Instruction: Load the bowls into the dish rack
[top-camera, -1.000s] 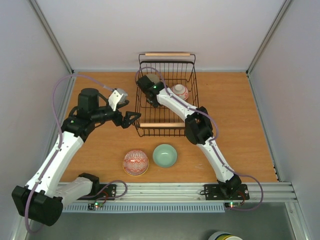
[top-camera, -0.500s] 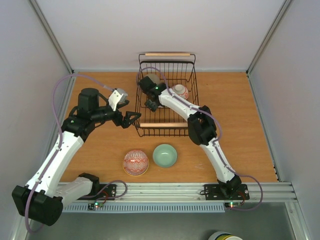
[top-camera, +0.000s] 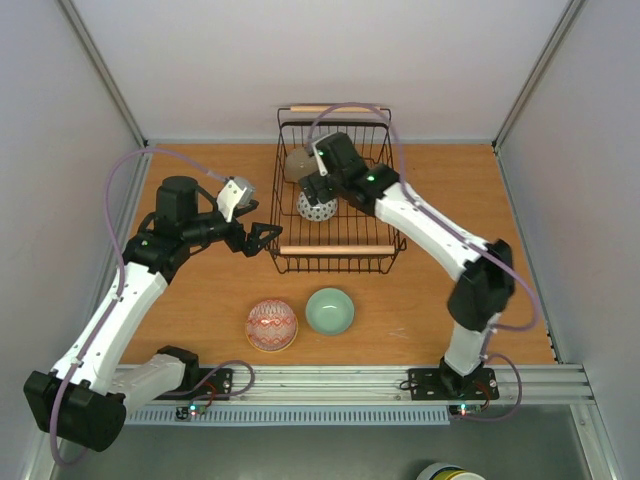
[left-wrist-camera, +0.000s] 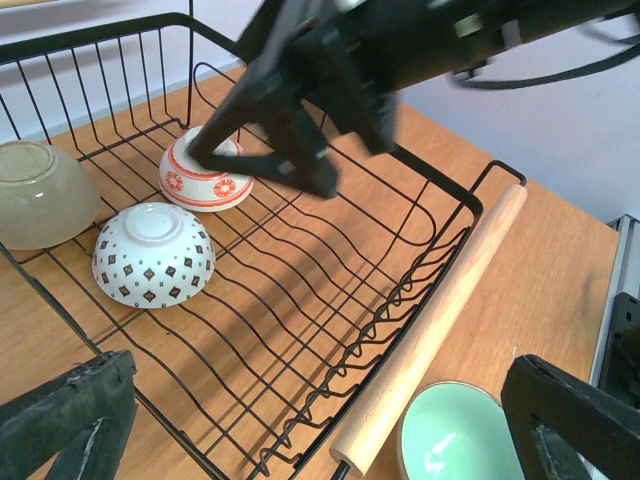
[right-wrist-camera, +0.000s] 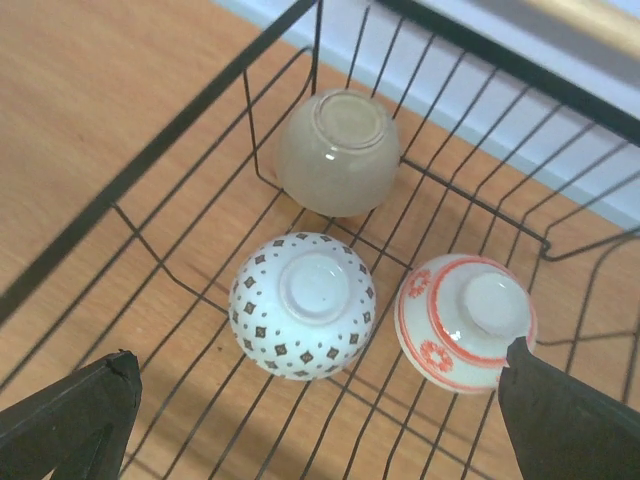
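The right pincer (top-camera: 316, 188), jaws spread wide and empty, now hangs above the dish rack (top-camera: 337, 249), having risen from the left-middle part where it sat low a second ago. Below it a white diamond-patterned bowl (right-wrist-camera: 303, 305), newly in view, lies upturned near a beige bowl (right-wrist-camera: 338, 152) and a red-ringed bowl (right-wrist-camera: 465, 320). The left pincer (top-camera: 264, 238), jaws also apart, stays beside the rack. A pale green bowl (top-camera: 330, 310) and a pink patterned bowl (top-camera: 272, 325) remain on the desk (top-camera: 520, 200).
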